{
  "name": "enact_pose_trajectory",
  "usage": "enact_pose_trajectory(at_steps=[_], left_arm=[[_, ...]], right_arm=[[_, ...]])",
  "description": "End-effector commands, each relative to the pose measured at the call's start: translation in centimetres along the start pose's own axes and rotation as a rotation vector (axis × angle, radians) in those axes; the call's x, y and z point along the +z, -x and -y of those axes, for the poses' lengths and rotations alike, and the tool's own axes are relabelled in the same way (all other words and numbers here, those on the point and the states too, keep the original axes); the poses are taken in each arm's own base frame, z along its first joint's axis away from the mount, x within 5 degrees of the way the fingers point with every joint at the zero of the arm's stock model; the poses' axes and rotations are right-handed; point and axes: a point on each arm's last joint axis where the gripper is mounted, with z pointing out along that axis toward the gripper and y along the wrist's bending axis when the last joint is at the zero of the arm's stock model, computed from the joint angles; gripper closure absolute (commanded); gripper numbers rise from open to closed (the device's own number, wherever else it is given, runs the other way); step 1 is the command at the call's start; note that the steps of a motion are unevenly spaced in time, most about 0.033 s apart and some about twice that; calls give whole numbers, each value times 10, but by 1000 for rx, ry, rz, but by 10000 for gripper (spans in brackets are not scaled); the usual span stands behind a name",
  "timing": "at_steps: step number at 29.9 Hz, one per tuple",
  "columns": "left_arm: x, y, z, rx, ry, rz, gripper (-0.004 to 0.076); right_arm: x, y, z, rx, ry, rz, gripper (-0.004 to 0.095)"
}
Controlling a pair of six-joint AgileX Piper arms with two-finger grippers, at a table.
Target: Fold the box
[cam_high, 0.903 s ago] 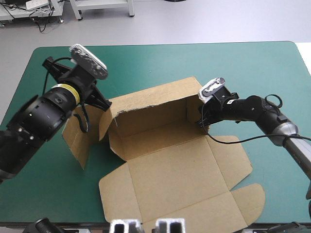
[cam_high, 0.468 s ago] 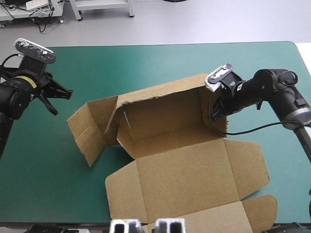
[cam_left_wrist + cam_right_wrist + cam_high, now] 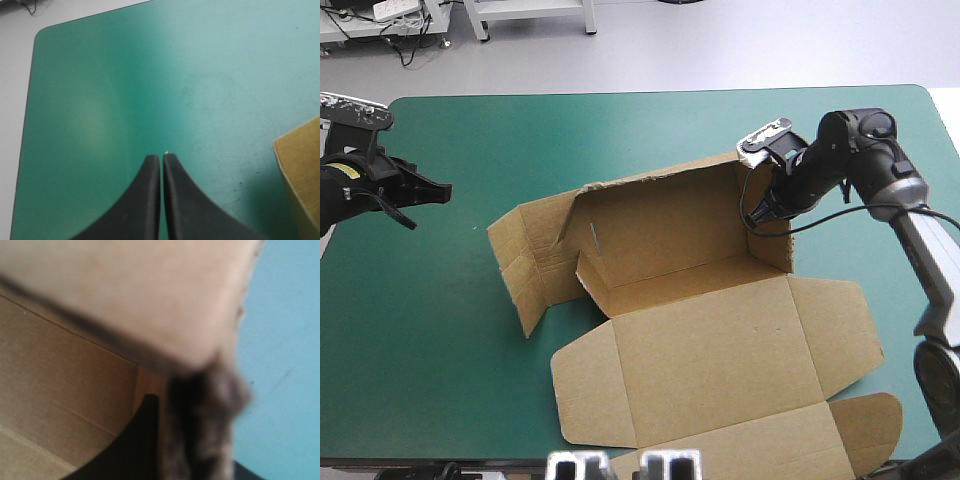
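The brown box (image 3: 710,340) sits mid-table (image 3: 620,130), back wall standing, lid flat toward the near edge. The right gripper (image 3: 757,210) pinches the upright wall at the box's right end, board between its fingers. The left gripper (image 3: 438,189) hovers near the left edge, fingers pressed together, holding nothing.

Our left arm (image 3: 350,190) comes in from the left side, its gripper (image 3: 440,190) pointing toward the middle. Its black fingers (image 3: 145,200) press together into one pointed arch, holding nothing. Our right arm (image 3: 910,210) rises along the right side, bends at a high elbow and angles its wrist down and inward, its gripper (image 3: 758,213) pinched nearly closed on the right wall of the box (image 3: 670,225).
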Motion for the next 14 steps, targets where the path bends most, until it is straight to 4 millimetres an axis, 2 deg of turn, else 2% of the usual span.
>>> enact_pose_trajectory(at_steps=[1, 4, 6, 9, 13, 14], left_arm=[[-15, 10, 1, -13, -4, 95, 713], [-15, 10, 1, -14, -11, 98, 714], [-15, 10, 1, 4, -11, 94, 713], [-15, 9, 1, 8, -13, 88, 715], [-15, 9, 2, 4, -22, 91, 715], [-15, 9, 3, 3, -26, 92, 715]], right_arm=[[3, 10, 9, -25, -20, -21, 932], [18, 22, 16, -41, -11, -28, 917], [21, 29, 19, -59, -6, -15, 855], [13, 37, 21, -62, -25, 23, 660], [-19, 48, 22, -7, -68, 124, 306], [-27, 51, 22, 8, -77, 149, 254]])
